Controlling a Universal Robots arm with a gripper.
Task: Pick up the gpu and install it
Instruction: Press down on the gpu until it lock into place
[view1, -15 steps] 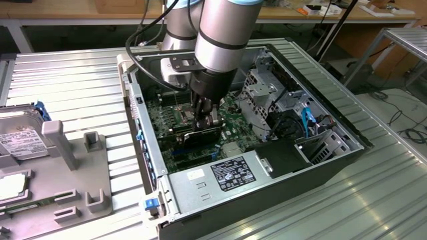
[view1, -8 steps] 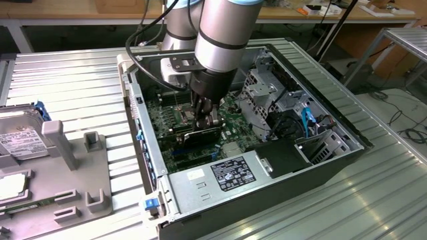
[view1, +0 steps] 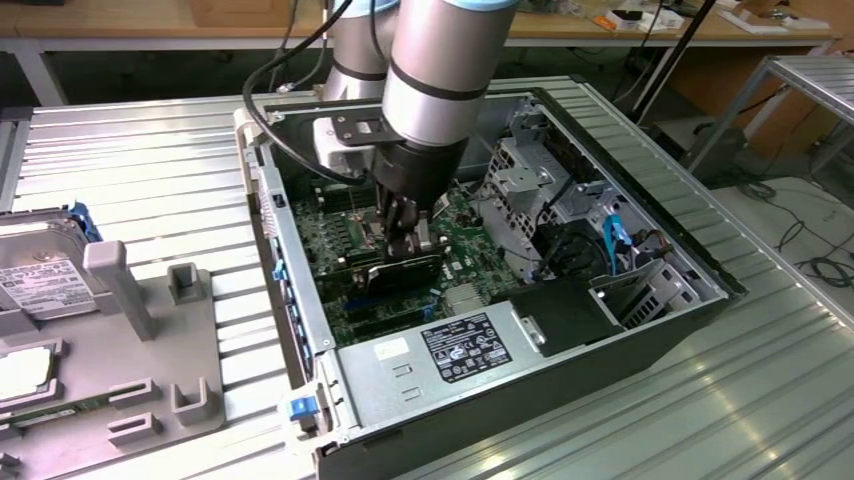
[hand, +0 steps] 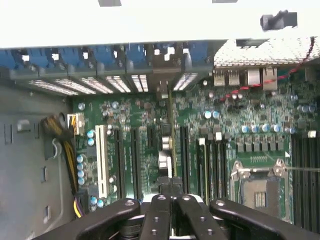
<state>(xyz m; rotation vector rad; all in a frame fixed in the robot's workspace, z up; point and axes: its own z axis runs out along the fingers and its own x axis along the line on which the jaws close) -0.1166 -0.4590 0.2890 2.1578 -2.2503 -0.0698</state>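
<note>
Exterior view: gripper clenched on the gpu inside the open computer case.

The card hangs edge-down directly beneath the gripper, at or just above the motherboard slots. Judged risk: slight misalignment with the slot would jam the card or stress the board. The case lies on a ribbed metal surface; a grey parts fixture stands well aside, wooden benches beyond.

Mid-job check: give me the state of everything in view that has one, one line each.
tool: inside the case, shut on the gpu
gpu: held on edge, low over the motherboard slots; whether it is seated cannot be told
case: lying on its side, side panel off
hard drive: lying in the grey fixture beside the case
CPU socket: no cooler on it
</note>
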